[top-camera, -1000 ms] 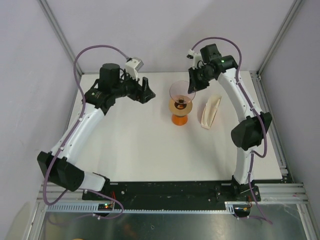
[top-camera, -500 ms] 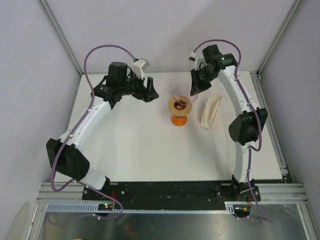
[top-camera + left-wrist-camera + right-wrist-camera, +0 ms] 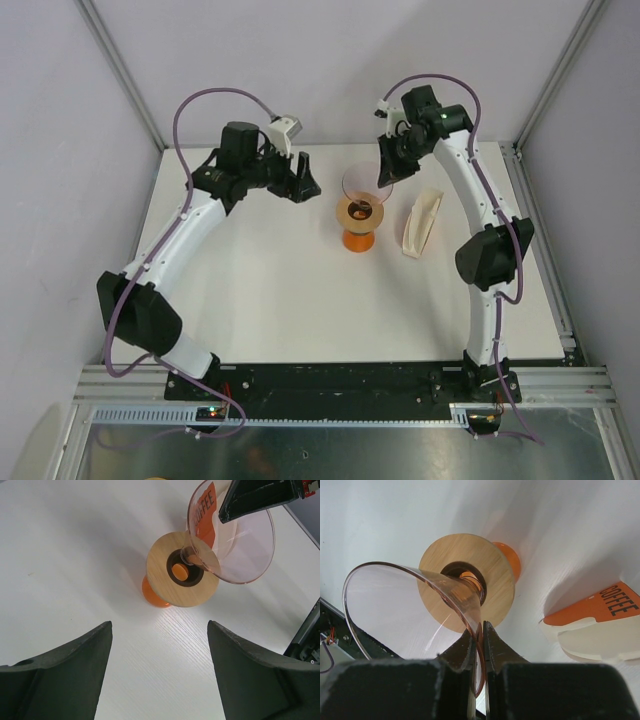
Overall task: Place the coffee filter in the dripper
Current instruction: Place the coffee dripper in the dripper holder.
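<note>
The dripper, a clear pinkish funnel, hangs tilted over the orange beaker. Its stem sits at the hole of the brown wooden ring on top of the beaker. My right gripper is shut on the dripper's rim. In the left wrist view the dripper leans right above the ring. My left gripper is open and empty just left of the beaker, its midpoint over bare table. I see no single coffee filter apart from the bundle.
A thick cream bundle of filters with an orange "COFFEE" label lies right of the beaker. The white table is walled at the back and on both sides.
My left gripper has moved a little right, closer to the beaker. My right gripper keeps its hold on the dripper, which has barely shifted.
</note>
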